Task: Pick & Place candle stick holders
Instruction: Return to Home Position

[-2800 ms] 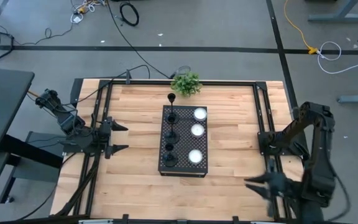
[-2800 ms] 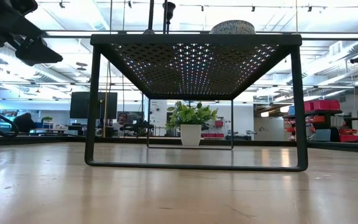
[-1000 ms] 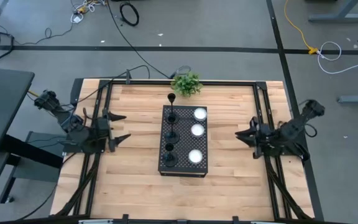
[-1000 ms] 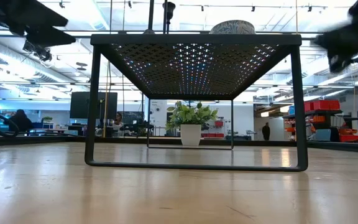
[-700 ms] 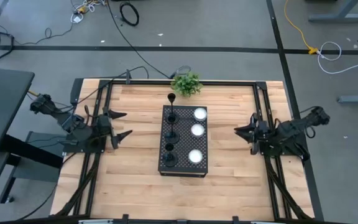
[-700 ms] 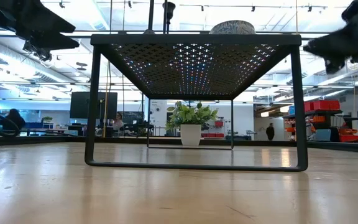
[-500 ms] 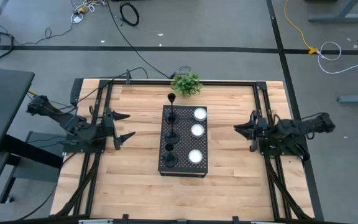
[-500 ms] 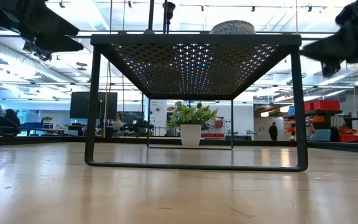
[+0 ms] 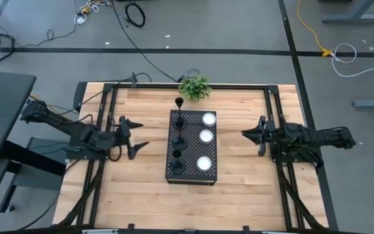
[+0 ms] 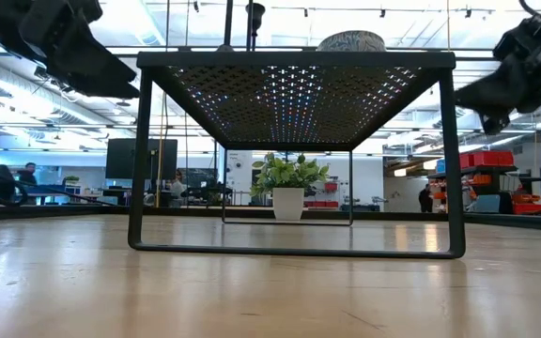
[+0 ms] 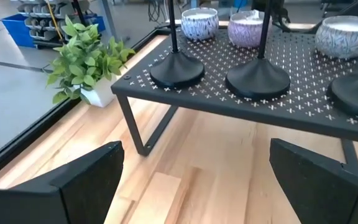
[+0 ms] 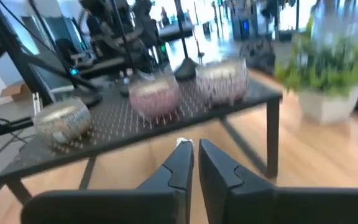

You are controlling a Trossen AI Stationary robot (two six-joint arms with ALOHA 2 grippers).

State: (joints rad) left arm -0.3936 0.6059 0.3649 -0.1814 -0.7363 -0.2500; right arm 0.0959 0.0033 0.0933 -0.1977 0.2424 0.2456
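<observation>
The left gripper (image 9: 139, 134) is hovering over the desk (image 9: 135, 195), between its left edge and the black perforated shelf (image 9: 191, 151) at the desk's middle, released and holding nothing. The right gripper (image 9: 244, 134) is hanging between the shelf and the desk's right edge, pointing at the shelf. The three candle stick holders (image 9: 180, 140) are standing in a row along the shelf's left side, and three scented candles (image 9: 206, 136) are lining its right side. A potted plant (image 9: 195, 88) is sitting at the desk's far edge.

From desk height, the shelf is standing on its legs. The left arm (image 10: 64, 42) and right arm (image 10: 519, 70) are hanging at either side of its top, apart from it.

In the left wrist view, the fingers (image 11: 82, 180) are spreading wide with nothing between them, and the holders' round bases are resting on the shelf top ahead.

In the right wrist view, the right gripper is clenching on nothing, its fingertips almost touching, facing the candles on the shelf.
</observation>
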